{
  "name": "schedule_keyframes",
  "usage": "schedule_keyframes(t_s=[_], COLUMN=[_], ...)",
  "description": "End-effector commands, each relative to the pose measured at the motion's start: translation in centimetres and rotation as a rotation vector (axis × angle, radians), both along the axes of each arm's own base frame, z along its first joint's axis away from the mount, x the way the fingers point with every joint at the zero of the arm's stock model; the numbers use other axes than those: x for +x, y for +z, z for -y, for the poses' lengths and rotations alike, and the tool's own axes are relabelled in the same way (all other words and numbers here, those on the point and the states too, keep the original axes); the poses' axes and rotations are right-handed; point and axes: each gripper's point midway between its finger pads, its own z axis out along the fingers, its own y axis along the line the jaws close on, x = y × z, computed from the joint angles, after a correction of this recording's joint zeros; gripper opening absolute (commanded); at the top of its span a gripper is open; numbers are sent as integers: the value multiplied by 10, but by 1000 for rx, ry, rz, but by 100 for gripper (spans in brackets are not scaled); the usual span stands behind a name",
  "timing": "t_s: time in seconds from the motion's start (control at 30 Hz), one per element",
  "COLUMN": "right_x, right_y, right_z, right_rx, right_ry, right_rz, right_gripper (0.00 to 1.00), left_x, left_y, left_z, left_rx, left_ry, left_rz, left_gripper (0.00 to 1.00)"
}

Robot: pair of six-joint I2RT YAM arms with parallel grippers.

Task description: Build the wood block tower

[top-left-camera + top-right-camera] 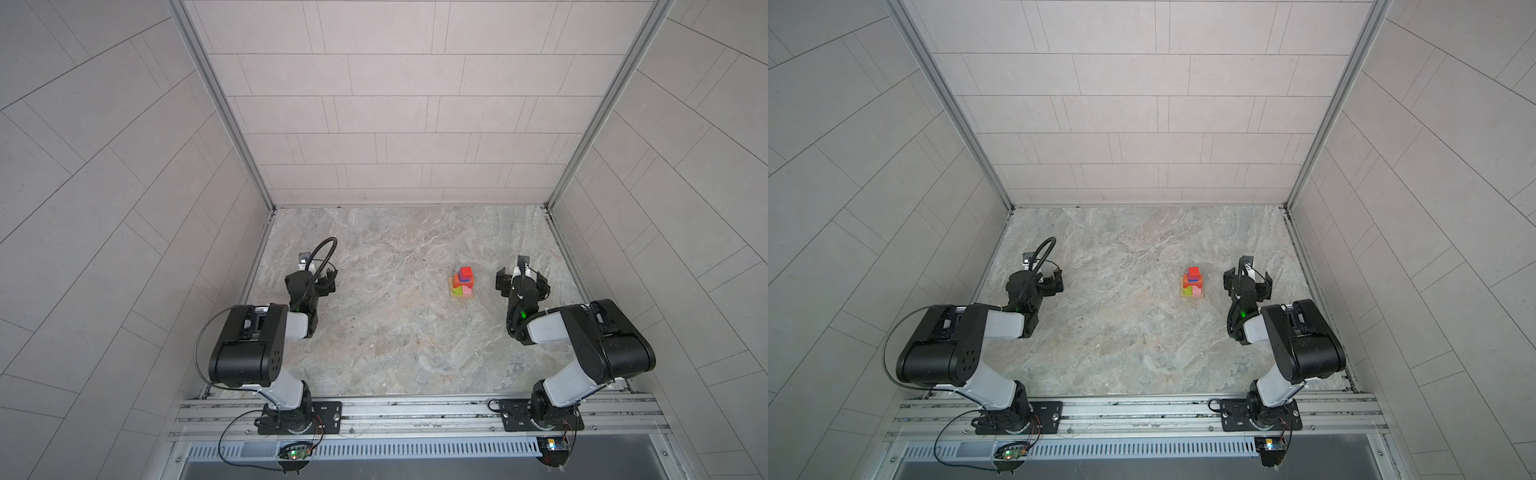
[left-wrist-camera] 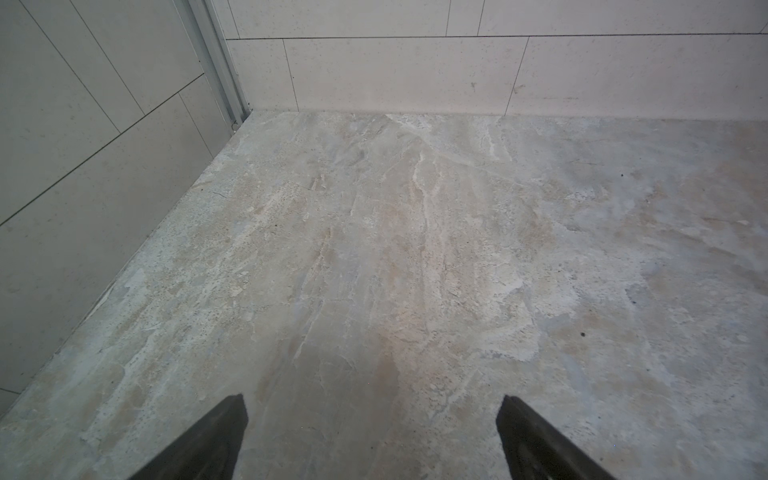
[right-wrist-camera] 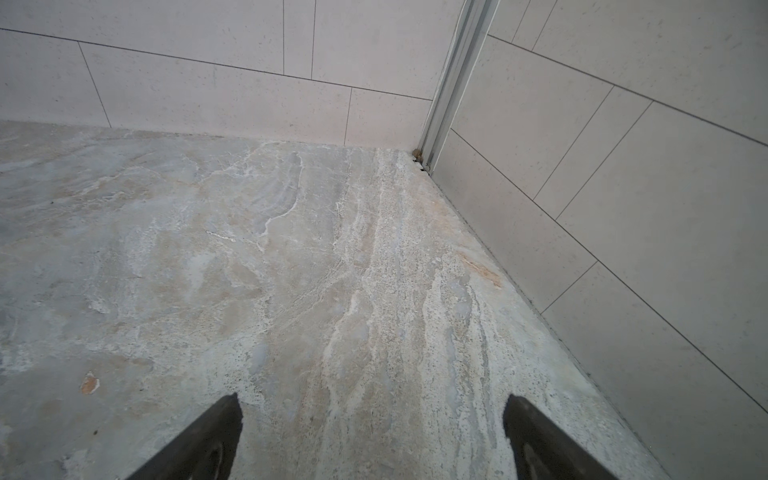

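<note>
Tabletop (image 1: 395,332) marbled, walls (image 1: 374,104) tiled; block tower (image 1: 462,282) stacked; left end effector (image 2: 372,399), right end effector (image 3: 372,398) spread apart.

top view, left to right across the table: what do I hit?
In a top view: left gripper, fingers open and empty → block tower, standing alone right of centre → right gripper, fingers open and empty, apart from the tower.

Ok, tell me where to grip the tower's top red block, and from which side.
Take the red block by two opposite side faces, from straight above, with the nearer right claw. It tops the wood block tower, sides exposed; a sideways approach could nudge the stack.
</note>
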Motion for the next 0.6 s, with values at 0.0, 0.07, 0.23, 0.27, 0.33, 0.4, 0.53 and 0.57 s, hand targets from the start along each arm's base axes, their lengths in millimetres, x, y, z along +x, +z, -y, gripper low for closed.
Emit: schedule_keyframes(t_s=[0.0, 0.07, 0.23, 0.27, 0.33, 0.4, 0.53, 0.57], right_x=[3, 3, 3, 3, 3, 3, 3, 3], right_y=[3, 3, 3, 3, 3, 3, 3, 3], right_z=[0, 0, 0, 0, 0, 0, 0, 0], right_rx=[-6, -6, -6, -6, -5, -5, -5, -5], right_ry=[-11, -11, -11, -10, -11, -11, -12, -11], right_rz=[9, 10, 10, 10, 10, 9, 7, 9], right_gripper=[99, 99, 99, 99, 99, 99, 99, 99], left_x=[3, 3, 3, 3, 3, 3, 3, 3], left_y=[8, 8, 8, 8, 8, 8, 8, 8], left_z=[0, 1, 0, 1, 1, 0, 0, 0], left_rx=[-11, -11, -11, -11, -11, -12, -11, -10], left_ry=[7, 5, 7, 6, 6, 5, 6, 6], left_rz=[36, 37, 37, 37, 37, 36, 36, 37], left_gripper=[100, 100, 100, 100, 100, 100, 100, 100])
